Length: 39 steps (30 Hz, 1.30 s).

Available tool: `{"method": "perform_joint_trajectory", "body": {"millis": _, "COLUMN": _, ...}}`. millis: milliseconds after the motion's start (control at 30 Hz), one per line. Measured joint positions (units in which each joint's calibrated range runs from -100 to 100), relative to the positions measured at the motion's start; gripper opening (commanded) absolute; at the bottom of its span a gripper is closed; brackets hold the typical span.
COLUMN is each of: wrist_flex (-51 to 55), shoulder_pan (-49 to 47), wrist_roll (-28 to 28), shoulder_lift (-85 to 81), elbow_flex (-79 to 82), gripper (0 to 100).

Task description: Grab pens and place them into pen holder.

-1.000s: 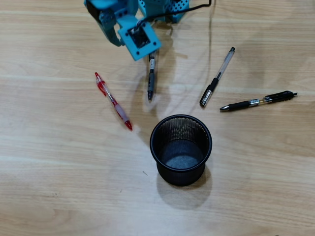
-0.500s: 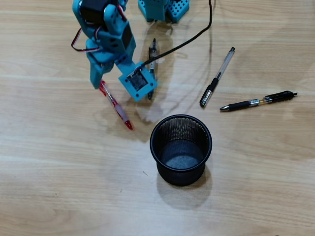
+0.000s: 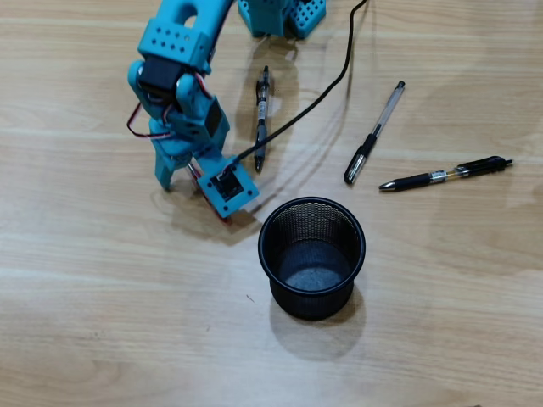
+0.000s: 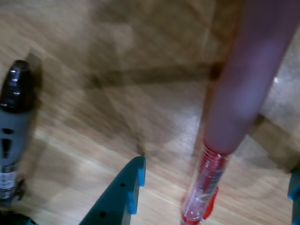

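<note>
My blue gripper [image 3: 182, 178] is low over the table, left of the black mesh pen holder [image 3: 265, 254]. It is open and straddles the red and clear pen [image 4: 206, 194], which lies on the wood between the two fingers [image 4: 132, 180] with gaps on both sides. From above, the arm hides nearly all of that pen. A dark grey pen [image 3: 262, 119] lies just right of the arm and shows at the wrist view's left edge [image 4: 11, 126]. Further right lie a clear pen with a black cap [image 3: 374, 136] and a black pen with a silver band [image 3: 445, 175].
The arm's blue base [image 3: 280, 15] sits at the top edge, and a black cable [image 3: 327, 80] runs from it over the dark grey pen to the wrist camera. Bare wooden table [image 3: 127, 322] surrounds the holder.
The arm has swung from above the dark grey pen to the left and down toward the viewer. It now stands over the red pen. No pen has shifted.
</note>
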Motion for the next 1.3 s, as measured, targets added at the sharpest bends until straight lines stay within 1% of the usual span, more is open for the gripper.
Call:
{"method": "perform_joint_trajectory", "body": {"millis": 67, "wrist_flex": -1.1, "shoulder_pan": 0.3, "wrist_roll": -0.3, "shoulder_lift": 1.0, "elbow_flex": -0.8, "gripper": 33}}
{"method": "perform_joint_trajectory", "body": {"millis": 133, "wrist_flex": -1.0, "shoulder_pan": 0.3, "wrist_roll": -0.6, "shoulder_lift": 1.4, "elbow_flex": -1.1, "gripper": 29}}
{"method": "perform_joint_trajectory", "body": {"millis": 233, "wrist_flex": -1.6, "shoulder_pan": 0.5, "wrist_roll": -0.6, "shoulder_lift": 1.7, "elbow_flex": -1.2, "gripper": 18}}
{"method": "perform_joint_trajectory", "body": {"millis": 267, "wrist_flex": -1.7, "shoulder_pan": 0.7, "wrist_roll": -0.3, "shoulder_lift": 1.8, "elbow_flex": -1.9, "gripper": 10}}
{"method": "perform_joint_trajectory", "body": {"millis": 367, "wrist_flex": -1.8, "shoulder_pan": 0.8, "wrist_roll": -0.9, "shoulder_lift": 1.8, "elbow_flex": -2.1, "gripper": 2}}
{"method": "perform_joint_trajectory", "body": {"millis": 533, "wrist_flex": -1.3, "shoulder_pan": 0.7, "wrist_roll": -2.1, "shoulder_lift": 1.9, "elbow_flex": -1.6, "gripper": 2}}
{"method": "perform_joint_trajectory", "body": {"millis": 900, "wrist_flex": -0.6, "shoulder_pan": 0.4, "wrist_roll": -2.1, "shoulder_lift": -1.7, "elbow_flex": -0.7, "gripper": 2}}
{"method": "perform_joint_trajectory", "body": {"millis": 1200, "wrist_flex": 6.6, "shoulder_pan": 0.1, "wrist_roll": -2.1, "shoulder_lift": -21.1, "elbow_flex": -0.7, "gripper": 2}}
{"method": "perform_joint_trajectory", "body": {"millis": 1300, "wrist_flex": 8.8, "shoulder_pan": 0.0, "wrist_roll": -3.6, "shoulder_lift": -28.5, "elbow_flex": -0.7, "gripper": 2}}
